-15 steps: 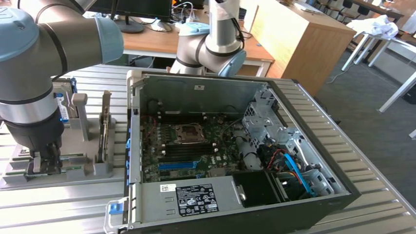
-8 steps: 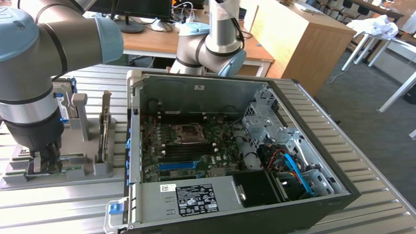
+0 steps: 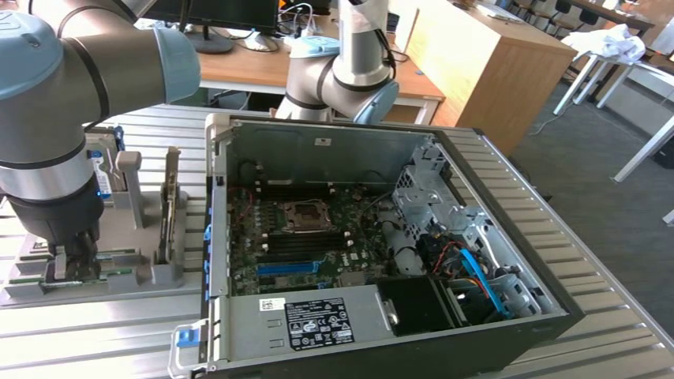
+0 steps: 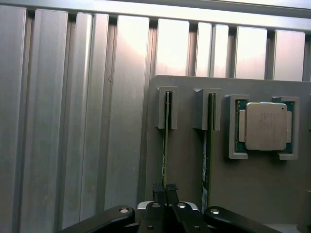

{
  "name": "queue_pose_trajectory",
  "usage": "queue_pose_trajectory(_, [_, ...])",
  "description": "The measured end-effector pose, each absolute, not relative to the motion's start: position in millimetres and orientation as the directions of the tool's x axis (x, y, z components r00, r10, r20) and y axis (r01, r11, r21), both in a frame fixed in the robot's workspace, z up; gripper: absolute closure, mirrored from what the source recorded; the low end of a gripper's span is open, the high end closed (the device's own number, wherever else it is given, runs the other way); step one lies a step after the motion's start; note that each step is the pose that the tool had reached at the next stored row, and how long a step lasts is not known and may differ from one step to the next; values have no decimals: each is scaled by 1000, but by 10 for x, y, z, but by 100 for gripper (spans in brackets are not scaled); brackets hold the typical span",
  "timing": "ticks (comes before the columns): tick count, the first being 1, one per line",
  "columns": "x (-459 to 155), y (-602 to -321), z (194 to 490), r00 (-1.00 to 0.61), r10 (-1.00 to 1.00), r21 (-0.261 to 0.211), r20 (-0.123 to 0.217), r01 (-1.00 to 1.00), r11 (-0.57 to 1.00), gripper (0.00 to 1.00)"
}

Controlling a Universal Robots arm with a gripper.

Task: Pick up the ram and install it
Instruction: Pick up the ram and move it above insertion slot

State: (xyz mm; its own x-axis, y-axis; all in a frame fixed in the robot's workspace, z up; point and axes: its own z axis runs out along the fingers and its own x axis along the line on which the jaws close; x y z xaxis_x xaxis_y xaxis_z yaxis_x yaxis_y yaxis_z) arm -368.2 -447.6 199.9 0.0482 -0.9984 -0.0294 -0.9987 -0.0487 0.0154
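The ram [image 4: 165, 141] is a thin green stick standing on edge in a slot of the grey holder [image 4: 184, 165]. My gripper [image 4: 165, 190] is shut on its middle, with one dark fingertip on each side of the board. A second green stick [image 4: 210, 141] stands in the neighbouring slot. In the exterior view my gripper [image 3: 74, 264] reaches straight down onto the holder [image 3: 137, 288] at the exterior view's left, beside the open computer case [image 3: 548, 308].
A square silvery processor [image 4: 265, 125] sits in its own pocket of the holder. Inside the case lies the motherboard [image 3: 305, 237] with a blue slot strip [image 3: 290, 267]. Ribbed aluminium table [image 4: 73, 121] surrounds the holder. My arm's other links [image 3: 348, 71] rise behind the case.
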Motion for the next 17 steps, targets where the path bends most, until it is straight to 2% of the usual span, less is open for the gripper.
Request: queue_pose_trajectory(17, [-3678, -4476, 2157, 48, -998, 15, -29, -999, -49, 88])
